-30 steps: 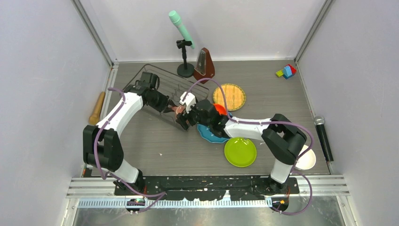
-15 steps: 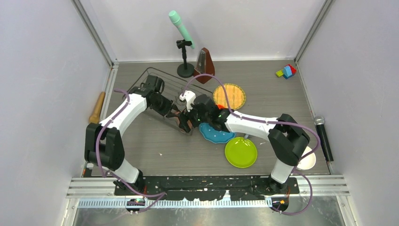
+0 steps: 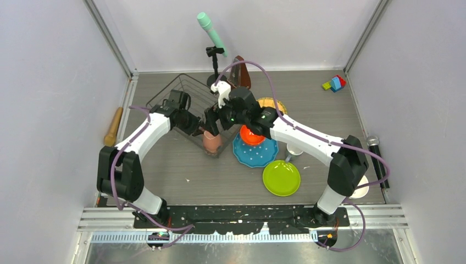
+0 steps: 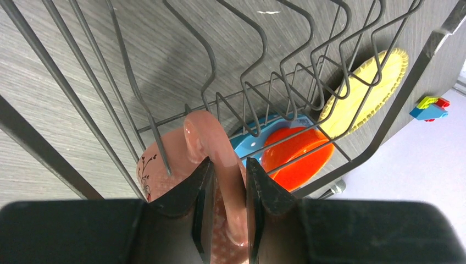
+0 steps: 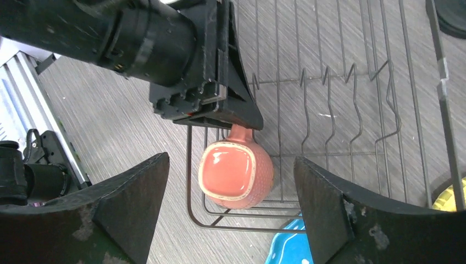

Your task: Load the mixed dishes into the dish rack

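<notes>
The pinkish-tan mug [image 3: 211, 142] stands upside down in the near right corner of the dish rack [image 3: 184, 91]. My left gripper [image 3: 201, 128] is shut on its handle [image 4: 222, 165]. My right gripper [image 3: 214, 118] is open and empty, hovering above the mug [image 5: 236, 173]. The orange bowl [image 3: 251, 135] sits on the blue dotted plate [image 3: 258, 157] just right of the rack. The lime-green plate [image 3: 281, 177] lies nearer. The yellow plate [image 3: 273, 103] is mostly hidden by the right arm. The small grey mug [image 3: 294, 152] shows beside that arm. The white bowl [image 3: 361, 188] is half hidden behind the right arm's base.
A black stand with a mint microphone [image 3: 214, 55] and a brown metronome [image 3: 240, 69] stand behind the rack. Toy blocks [image 3: 334, 83] lie at the back right, a black microphone [image 3: 377, 159] along the right wall, a wooden piece [image 3: 114, 125] at the left.
My right gripper has let go, lifted and drawn back over the rack, uncovering the orange bowl and blue plate. The mug now stands in the rack corner, still held by my left gripper.
</notes>
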